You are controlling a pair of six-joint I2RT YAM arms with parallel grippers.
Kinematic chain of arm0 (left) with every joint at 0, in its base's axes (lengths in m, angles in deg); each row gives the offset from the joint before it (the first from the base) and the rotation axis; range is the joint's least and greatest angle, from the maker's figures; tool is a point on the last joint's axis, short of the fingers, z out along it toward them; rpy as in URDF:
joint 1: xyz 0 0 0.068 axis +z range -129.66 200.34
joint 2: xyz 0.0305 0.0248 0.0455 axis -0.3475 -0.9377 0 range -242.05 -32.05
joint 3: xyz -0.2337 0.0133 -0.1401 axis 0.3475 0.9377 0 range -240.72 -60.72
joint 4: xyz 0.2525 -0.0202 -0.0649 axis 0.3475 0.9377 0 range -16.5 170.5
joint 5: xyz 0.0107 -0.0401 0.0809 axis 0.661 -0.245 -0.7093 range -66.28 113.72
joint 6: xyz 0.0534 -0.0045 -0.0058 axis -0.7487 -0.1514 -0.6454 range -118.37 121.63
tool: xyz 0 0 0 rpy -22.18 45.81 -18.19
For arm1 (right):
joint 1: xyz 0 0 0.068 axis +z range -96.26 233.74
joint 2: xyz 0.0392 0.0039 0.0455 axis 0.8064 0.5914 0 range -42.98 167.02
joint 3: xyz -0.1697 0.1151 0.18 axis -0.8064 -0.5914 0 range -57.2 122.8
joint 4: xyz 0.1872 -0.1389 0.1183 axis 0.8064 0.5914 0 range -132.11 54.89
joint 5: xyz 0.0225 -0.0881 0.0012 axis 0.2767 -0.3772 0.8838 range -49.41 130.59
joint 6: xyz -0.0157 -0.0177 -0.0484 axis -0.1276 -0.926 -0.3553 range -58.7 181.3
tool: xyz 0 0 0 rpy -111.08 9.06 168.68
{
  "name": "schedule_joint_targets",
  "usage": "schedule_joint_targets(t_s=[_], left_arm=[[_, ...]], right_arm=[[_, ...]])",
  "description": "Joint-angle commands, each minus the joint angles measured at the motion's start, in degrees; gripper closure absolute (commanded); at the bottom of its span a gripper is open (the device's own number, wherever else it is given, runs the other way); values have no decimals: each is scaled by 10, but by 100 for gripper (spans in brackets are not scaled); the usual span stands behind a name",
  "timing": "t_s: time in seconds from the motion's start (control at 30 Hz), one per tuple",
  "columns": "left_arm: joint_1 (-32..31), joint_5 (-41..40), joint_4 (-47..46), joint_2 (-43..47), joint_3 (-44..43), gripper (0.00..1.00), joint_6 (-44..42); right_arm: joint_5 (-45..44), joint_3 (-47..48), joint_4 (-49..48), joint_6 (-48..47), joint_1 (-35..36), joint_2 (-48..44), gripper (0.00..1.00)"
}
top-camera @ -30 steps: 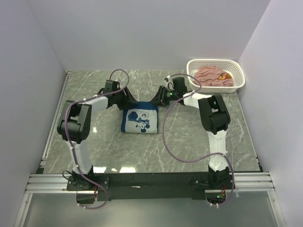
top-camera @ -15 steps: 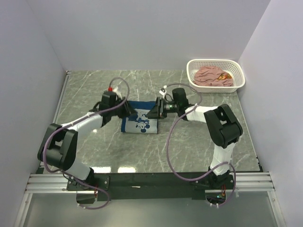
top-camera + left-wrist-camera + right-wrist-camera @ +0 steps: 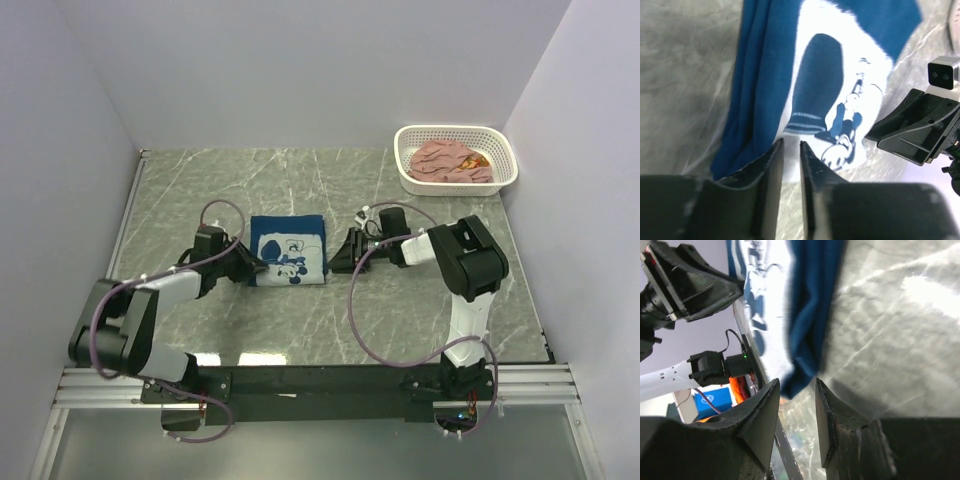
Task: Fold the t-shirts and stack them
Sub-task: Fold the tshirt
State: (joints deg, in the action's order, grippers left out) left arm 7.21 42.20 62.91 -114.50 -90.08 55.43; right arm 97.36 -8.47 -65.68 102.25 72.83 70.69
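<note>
Navy blue folded t-shirt [image 3: 288, 250] with a white cartoon print lies flat in the middle of the grey marble table [image 3: 400, 310], both robot arms stretched low toward it. The left end effector [image 3: 250, 270], jaws narrow, meets its left edge; whether cloth is pinched cannot be told. The right end effector [image 3: 338, 262], jaws half apart and empty, sits just beside its right edge. A white perforated plastic basket [image 3: 450, 128] at the far right corner holds a crumpled dusty pink t-shirt [image 3: 450, 160].

you'll find no lettering, numbers or brand marks to read here: the navy t-shirt [image 3: 288, 250] shows only a cartoon figure, and the pink t-shirt [image 3: 447, 160] in the basket [image 3: 450, 130] has an orange print too small to read.
</note>
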Motion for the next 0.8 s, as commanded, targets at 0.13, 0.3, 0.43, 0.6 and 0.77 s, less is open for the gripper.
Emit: schedule_joint_targets(t_s=[0.13,0.3,0.43,0.6,0.77], left_arm=[[5,-41,78,118,-13,67,-25],[5,-56,66,107,3,73,-19],[4,-70,52,64,17,83,-5],[5,-89,42,36,40,87,17],[8,-96,94,52,27,88,25]], right_arm=[[-10,8,-16,17,41,-119,59],[-14,49,-46,50,107,-103,61],[-18,84,-92,87,148,-22,63],[-31,88,-110,89,142,59,64],[-43,54,-79,56,116,47,64]])
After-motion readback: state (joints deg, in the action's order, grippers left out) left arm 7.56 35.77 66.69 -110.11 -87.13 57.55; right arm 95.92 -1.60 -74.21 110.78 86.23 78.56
